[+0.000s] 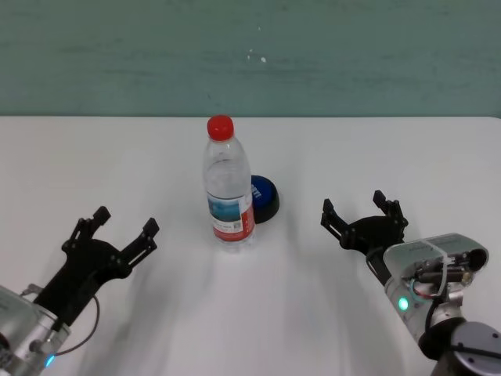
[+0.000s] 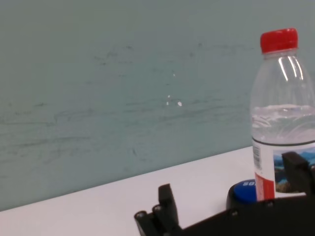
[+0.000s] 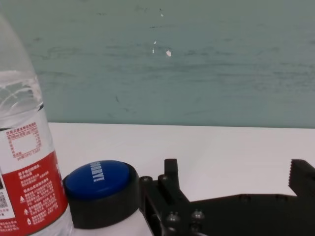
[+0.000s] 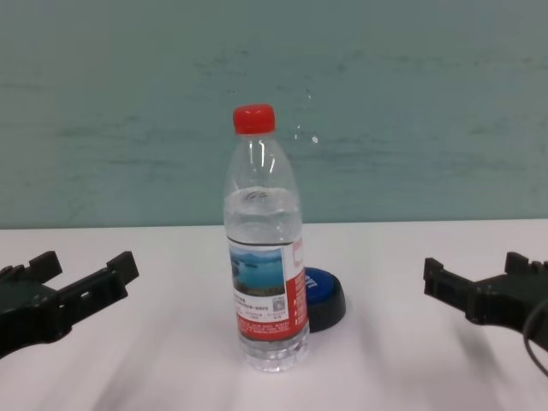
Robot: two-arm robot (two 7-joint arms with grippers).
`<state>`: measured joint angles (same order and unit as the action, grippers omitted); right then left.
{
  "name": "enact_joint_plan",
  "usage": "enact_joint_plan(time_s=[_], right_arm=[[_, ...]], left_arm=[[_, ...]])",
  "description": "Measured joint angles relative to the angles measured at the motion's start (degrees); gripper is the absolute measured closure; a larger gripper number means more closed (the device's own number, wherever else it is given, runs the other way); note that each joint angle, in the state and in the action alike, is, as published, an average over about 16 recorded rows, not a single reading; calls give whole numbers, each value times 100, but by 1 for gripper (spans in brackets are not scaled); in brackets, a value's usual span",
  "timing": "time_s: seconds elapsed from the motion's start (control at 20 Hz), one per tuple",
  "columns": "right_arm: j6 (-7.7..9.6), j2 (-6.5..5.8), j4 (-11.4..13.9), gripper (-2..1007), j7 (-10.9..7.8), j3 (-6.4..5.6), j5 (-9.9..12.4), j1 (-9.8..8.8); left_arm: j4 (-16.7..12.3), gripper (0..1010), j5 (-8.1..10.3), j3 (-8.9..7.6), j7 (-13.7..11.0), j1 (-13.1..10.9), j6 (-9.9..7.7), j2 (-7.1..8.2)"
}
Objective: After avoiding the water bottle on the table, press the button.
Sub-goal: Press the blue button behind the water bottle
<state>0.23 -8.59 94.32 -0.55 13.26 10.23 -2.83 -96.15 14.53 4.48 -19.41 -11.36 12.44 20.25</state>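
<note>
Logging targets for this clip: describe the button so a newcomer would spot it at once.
On the white table, find the tall water bottle near the middle. The button sits just behind it, toward the robot's right, partly hidden. It is low and round: blue dome, black base.

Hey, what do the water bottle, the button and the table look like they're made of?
Water bottle: thin clear plastic, seemingly; you see through it, with glossy highlights. The red cap looks like opaque ridged plastic, the label printed film.
Button: probably molded plastic, a smooth blue dome with a soft sheen on a matte black base.
Table: smooth white surface, perhaps laminate; the core is not visible.
</note>
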Motion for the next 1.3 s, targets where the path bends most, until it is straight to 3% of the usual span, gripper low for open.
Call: enact_joint_plan(time_s=[0.75,1.3], right_arm=[[374,31,-263,1,-510,-245,-121,459],[523,49,-592,1,-807,-292,-233,870]], left_arm=[[7,0,-10,-1,0,8,0,-2],[7,0,-10,-1,0,8,0,-2]])
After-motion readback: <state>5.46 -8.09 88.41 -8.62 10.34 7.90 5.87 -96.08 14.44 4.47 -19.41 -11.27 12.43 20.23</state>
